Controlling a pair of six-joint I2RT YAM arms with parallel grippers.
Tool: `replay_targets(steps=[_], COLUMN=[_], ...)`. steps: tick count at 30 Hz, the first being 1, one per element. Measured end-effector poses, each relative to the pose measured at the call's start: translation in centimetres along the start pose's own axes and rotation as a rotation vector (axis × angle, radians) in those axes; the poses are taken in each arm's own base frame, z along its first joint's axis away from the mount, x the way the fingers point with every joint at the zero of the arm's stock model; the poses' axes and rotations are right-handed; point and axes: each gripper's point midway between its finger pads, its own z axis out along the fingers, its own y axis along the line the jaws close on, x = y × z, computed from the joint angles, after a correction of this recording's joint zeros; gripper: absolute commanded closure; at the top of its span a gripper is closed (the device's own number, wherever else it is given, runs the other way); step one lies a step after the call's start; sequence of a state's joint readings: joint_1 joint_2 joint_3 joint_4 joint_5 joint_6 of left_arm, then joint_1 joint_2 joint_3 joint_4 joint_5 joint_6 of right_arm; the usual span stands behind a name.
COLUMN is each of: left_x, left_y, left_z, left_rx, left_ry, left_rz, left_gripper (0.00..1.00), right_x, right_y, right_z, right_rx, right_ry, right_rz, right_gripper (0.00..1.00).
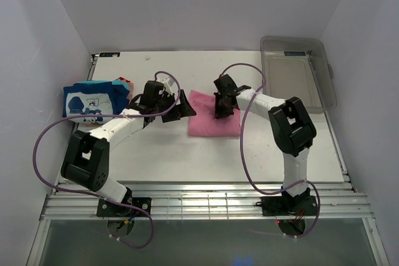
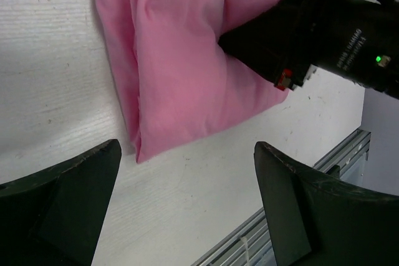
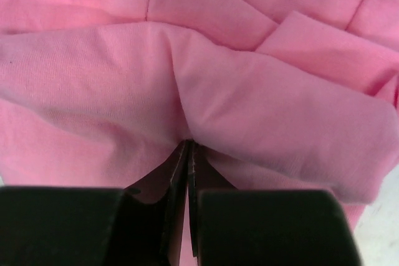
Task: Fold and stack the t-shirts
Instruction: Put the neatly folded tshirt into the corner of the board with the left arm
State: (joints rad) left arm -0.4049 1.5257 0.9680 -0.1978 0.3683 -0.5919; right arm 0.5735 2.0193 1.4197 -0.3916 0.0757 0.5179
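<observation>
The pink t-shirt (image 1: 212,128) lies folded into a rough rectangle in the middle of the table. My right gripper (image 1: 222,111) stands on its far half, shut, with a pinch of pink cloth (image 3: 249,91) gathered at its closed tips (image 3: 188,144). My left gripper (image 1: 186,108) is open and empty just off the shirt's left edge; in the left wrist view its jaws (image 2: 187,154) stand wide over bare table, with the shirt (image 2: 181,73) and the right gripper (image 2: 312,35) ahead. The stack of folded t-shirts (image 1: 93,101), blue with a white print on top, sits at the far left.
A clear plastic bin (image 1: 299,73) stands at the back right. White walls close in both sides. The table's slatted metal front edge (image 1: 199,204) runs by the arm bases. Purple cables loop round both arms.
</observation>
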Motion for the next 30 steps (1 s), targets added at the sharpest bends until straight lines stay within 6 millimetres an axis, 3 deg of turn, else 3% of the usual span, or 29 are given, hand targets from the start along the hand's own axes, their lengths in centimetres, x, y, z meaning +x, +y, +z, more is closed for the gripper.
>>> replay_targets(steps=[7, 14, 25, 30], left_x=[4.0, 7.8, 7.9, 8.9], left_y=[3.2, 5.7, 4.3, 1.6], left_z=[0.6, 0.9, 1.8, 3.5], left_rx=[-0.034, -0.071, 0.072, 0.127], left_ry=[0.082, 0.146, 0.061, 0.076], left_rz=[-0.046, -0.08, -0.14, -0.126], left_gripper=[0.02, 0.02, 0.02, 0.02], right_x=[5.4, 7.6, 8.2, 8.4], right_y=[1.6, 1.9, 2.3, 2.6], right_z=[-2.1, -3.2, -3.4, -3.5], right_rx=[-0.023, -0.019, -0.01, -0.009], right_ry=[0.039, 0.049, 0.052, 0.051], right_rz=[-0.027, -0.011, -0.009, -0.013], right_gripper=[0.92, 0.92, 0.92, 0.92])
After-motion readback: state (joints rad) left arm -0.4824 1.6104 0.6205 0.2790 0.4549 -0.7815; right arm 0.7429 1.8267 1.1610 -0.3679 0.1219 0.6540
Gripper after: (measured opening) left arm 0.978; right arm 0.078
